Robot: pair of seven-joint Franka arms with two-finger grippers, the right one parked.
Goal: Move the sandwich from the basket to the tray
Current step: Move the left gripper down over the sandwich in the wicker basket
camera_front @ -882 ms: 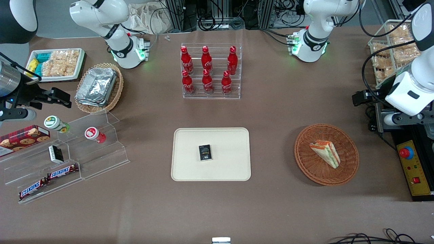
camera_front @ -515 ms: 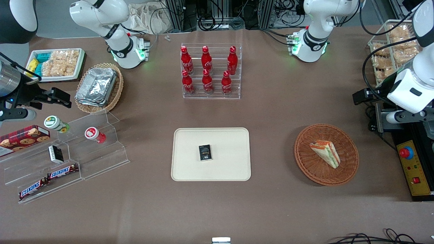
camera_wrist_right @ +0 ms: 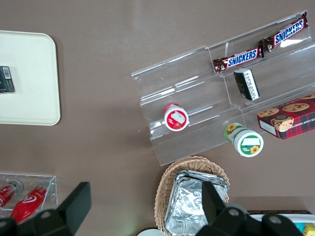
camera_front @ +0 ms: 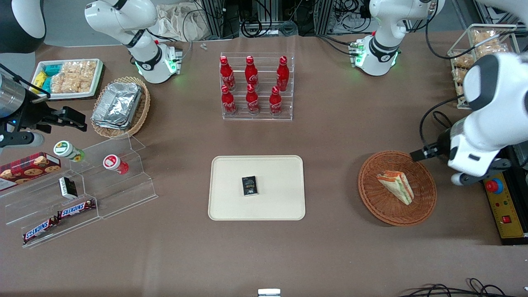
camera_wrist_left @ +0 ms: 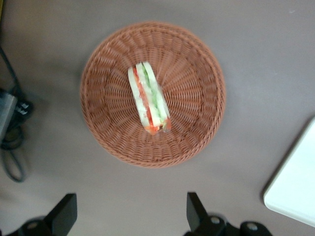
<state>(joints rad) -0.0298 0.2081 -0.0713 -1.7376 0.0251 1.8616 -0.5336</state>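
Observation:
The sandwich [camera_front: 396,186] lies in the reddish-brown wicker basket [camera_front: 371,200] toward the working arm's end of the table. It is a white bread wedge with its red and green filling edge up. In the left wrist view the sandwich [camera_wrist_left: 147,101] lies in the middle of the basket [camera_wrist_left: 197,118]. My left gripper [camera_wrist_left: 130,200] is open and empty, high above the bare table just outside the basket's rim. Its white hand [camera_front: 470,159] hangs beside the basket in the front view. The cream tray [camera_front: 280,173] lies mid-table, and its corner [camera_wrist_left: 295,191] shows in the left wrist view.
A small black packet [camera_front: 249,185] lies on the tray. A clear rack of red bottles [camera_front: 255,86] stands farther from the front camera. A yellow control box [camera_front: 505,206] sits beside the basket at the table's end. Clear snack shelves [camera_front: 82,194] stand toward the parked arm's end.
My left arm has swung down and in from the table's end. Its hand now hangs beside the basket's rim, nearer to the front camera. The sandwich and the basket have not moved.

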